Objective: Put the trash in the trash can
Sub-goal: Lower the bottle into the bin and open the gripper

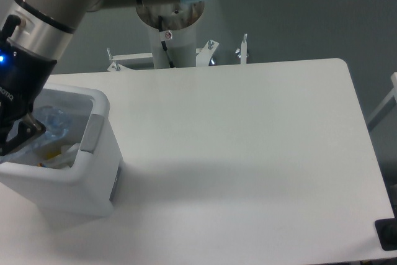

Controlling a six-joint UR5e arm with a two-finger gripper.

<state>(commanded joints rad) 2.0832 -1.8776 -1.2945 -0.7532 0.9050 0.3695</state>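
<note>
- White boxy trash can (93, 172) at the left edge of the table (248, 153): smooth plastic, rounded corners, thick rim, a grey panel set into the rim's right side.
- Over its opening, a clear bluish bottle (53, 119), glossy and see-through.
- Beneath and in front of the bottle, crumpled white-and-clear packet (59, 153) with small orange and yellow flecks; print too blurred to read.
- Gripper (13, 138) at the left frame edge, over the open top of the can, black, mostly cut off by the frame; one dark finger link visible beside the bottle. Impossible to tell whether the fingers stand apart or closed, or whether anything touches the bottle.
- Above it, a dark wrist with a small blue light, then a brushed-metal cylinder of the arm (56, 10) with pale blue joint caps.
- Matte white tabletop with rounded corners, soft shadow near the can.
- Behind the table, a white pedestal (170, 41) with metal brackets; grey floor around.
</note>
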